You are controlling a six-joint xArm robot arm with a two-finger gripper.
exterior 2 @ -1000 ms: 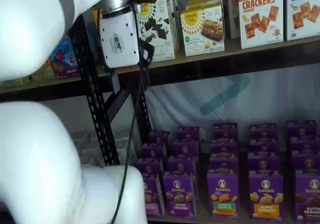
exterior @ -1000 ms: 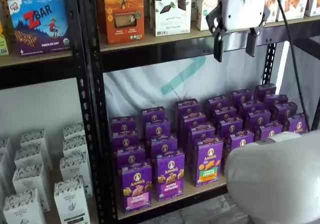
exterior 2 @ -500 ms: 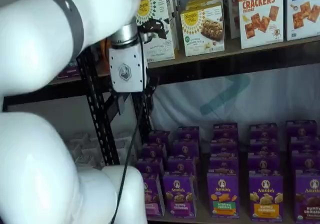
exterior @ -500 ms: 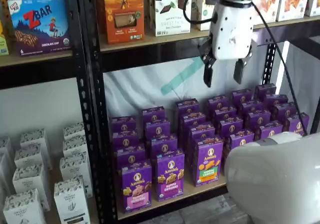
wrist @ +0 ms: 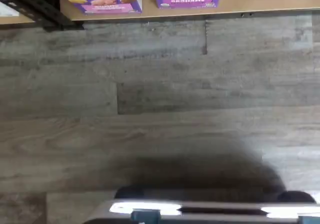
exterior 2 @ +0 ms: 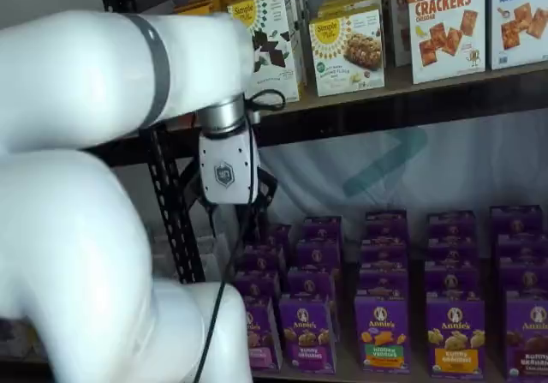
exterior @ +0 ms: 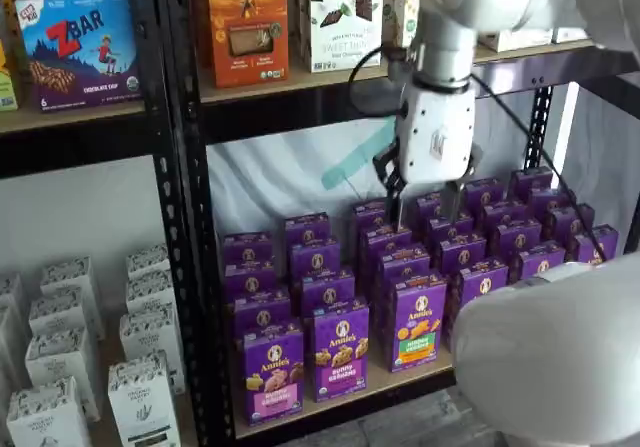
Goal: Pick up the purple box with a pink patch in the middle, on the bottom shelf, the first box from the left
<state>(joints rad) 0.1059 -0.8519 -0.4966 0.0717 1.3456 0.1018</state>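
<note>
Shelf view: gripper [exterior: 421,208], fingers apart, hangs above the purple box [exterior: 273,370].

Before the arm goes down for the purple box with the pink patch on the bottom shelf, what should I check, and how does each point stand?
1. Target in sight: ok. The purple box with the pink patch stands at the front of the bottom shelf.
2. Tool empty: ok. The tool holds nothing.
3. Fingers apart: ok. A gap shows between them in a shelf view.
4. Tool over the target: not ok. It hangs above boxes further back and toward the other end of the row.
5. Neighbour clear: cannot tell. The bunny grahams box stands close beside the target; any gap is unclear.
</note>
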